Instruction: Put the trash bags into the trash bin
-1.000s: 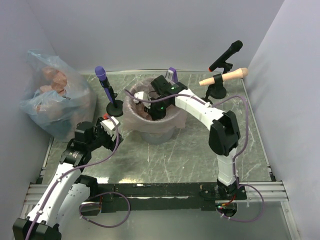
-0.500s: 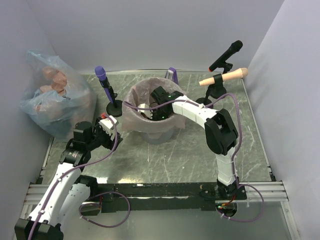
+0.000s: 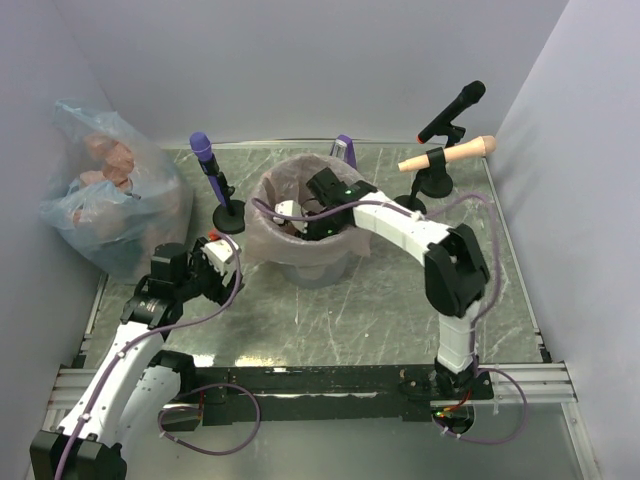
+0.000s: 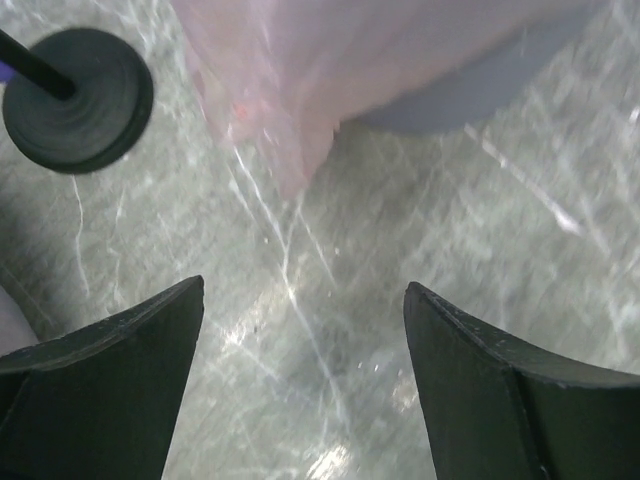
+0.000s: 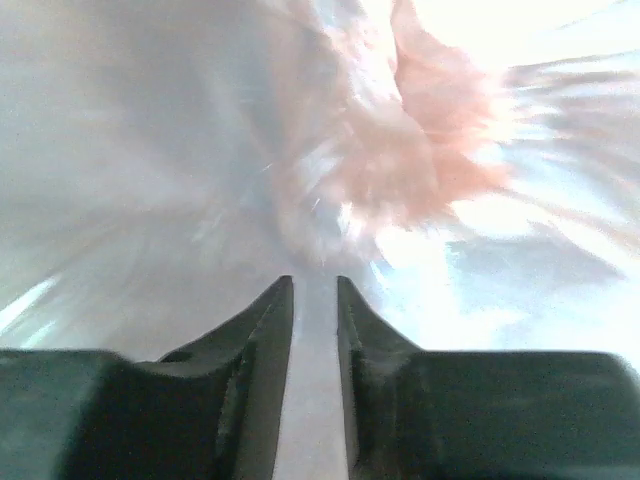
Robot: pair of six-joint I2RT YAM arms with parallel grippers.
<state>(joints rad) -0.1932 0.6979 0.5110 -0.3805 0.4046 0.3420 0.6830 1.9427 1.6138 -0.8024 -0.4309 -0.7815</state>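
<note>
The grey trash bin [image 3: 312, 272] stands mid-table, with a pink trash bag [image 3: 262, 236] draped over its rim and hanging down its sides. My right gripper [image 3: 316, 222] reaches down inside the bin. In the right wrist view its jaws [image 5: 315, 285] are nearly closed, and bunched pink bag film [image 5: 380, 190] radiates from the tips. My left gripper [image 3: 222, 262] is open and empty, low over the table left of the bin. In the left wrist view [image 4: 300, 300] it faces the bag's hanging edge [image 4: 290, 90] and the bin's base [image 4: 470, 95].
A large clear bag [image 3: 115, 200] full of pinkish things sits at the back left. A purple microphone on a round stand [image 3: 215, 180] is left of the bin, its base [image 4: 78, 100] near my left gripper. Black and peach microphones [image 3: 448, 150] stand at the right. A small purple box [image 3: 343, 147] is behind the bin.
My right gripper is still down in the bin, and the pink bag looks about the same over the rim. My left gripper has shifted slightly beside the bin.
</note>
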